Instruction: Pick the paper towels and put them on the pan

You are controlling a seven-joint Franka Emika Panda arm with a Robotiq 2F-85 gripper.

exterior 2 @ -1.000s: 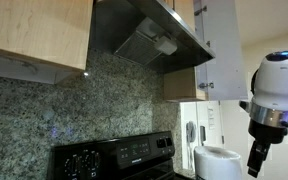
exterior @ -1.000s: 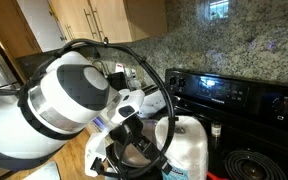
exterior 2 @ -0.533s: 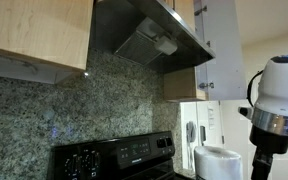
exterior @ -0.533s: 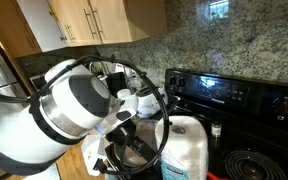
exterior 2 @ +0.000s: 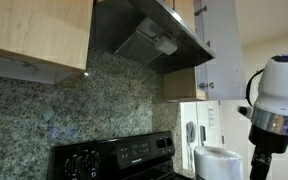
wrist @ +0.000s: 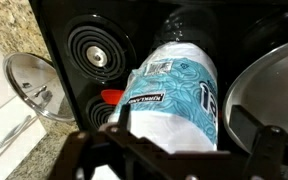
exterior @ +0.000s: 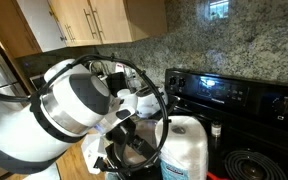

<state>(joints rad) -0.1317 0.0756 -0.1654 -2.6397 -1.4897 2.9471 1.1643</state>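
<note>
The paper towels (wrist: 174, 95), a big white roll in clear wrap with blue print, stand on the black stove. They show in both exterior views (exterior: 184, 148) (exterior 2: 219, 160). My gripper (wrist: 184, 125) is open, with both fingers on the same side of the roll. The left finger is close to the wrap and the right finger stands a little off it. The pan (wrist: 276, 90), round and grey with a dull silvery inside, sits right beside the roll in the wrist view. A reddish piece (wrist: 111, 97) shows at the roll's other side.
A shiny lid (wrist: 29, 85) lies on the counter beside the stove. A black coil burner (wrist: 97, 55) is beside the roll. The stove's back panel (exterior: 224, 90) and the granite wall rise behind it. My arm (exterior: 74, 100) fills the near side.
My arm shifted over and down between one second and half a second ago. Since then nothing has visibly moved.
</note>
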